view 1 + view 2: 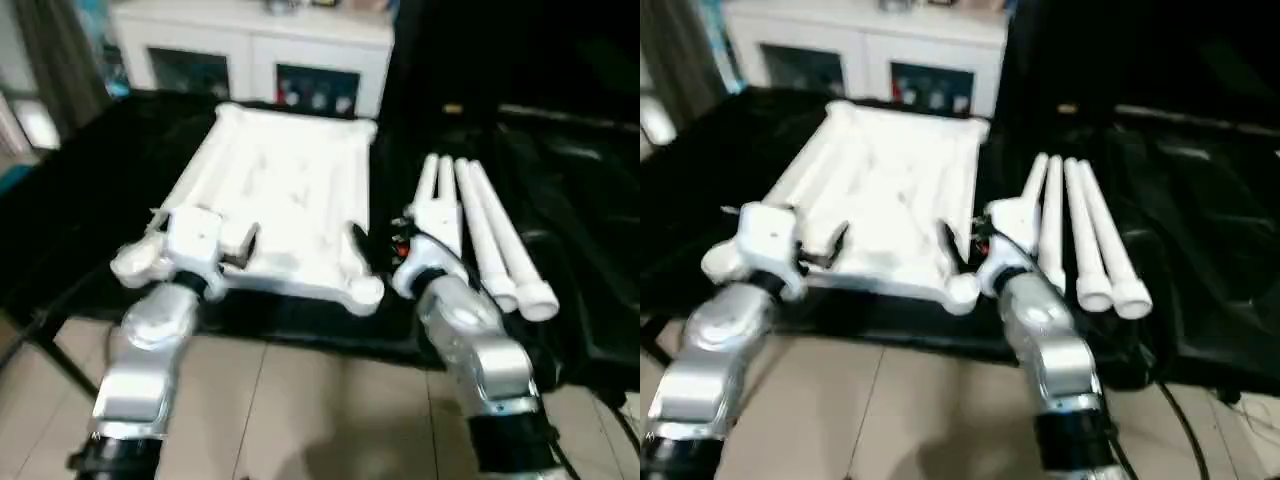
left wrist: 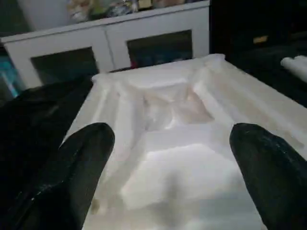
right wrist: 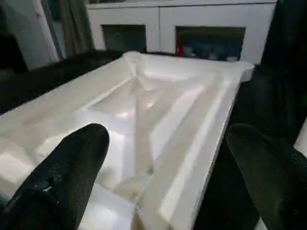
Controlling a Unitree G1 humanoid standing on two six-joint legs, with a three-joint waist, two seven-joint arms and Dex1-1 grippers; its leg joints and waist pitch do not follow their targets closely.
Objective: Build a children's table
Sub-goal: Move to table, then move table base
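1. We see the tabletop (image 1: 285, 200) lying ribbed side up on the black-draped table (image 1: 90, 180), its corner sockets facing upward, presumably ready for legs.
2. The four legs (image 1: 490, 235) lie side by side just right of it, none fitted.
3. Our left gripper (image 1: 235, 245) and right gripper (image 1: 375, 245) hover at its near edge, both spread wide and empty, likely poised to steady it.

A large black-draped table (image 1: 90, 180) occupies the middle of the room. Behind it stands a white cabinet (image 1: 250, 45) with dark glass doors. The floor (image 1: 300, 410) is laid with light beige tiles showing thin joint lines
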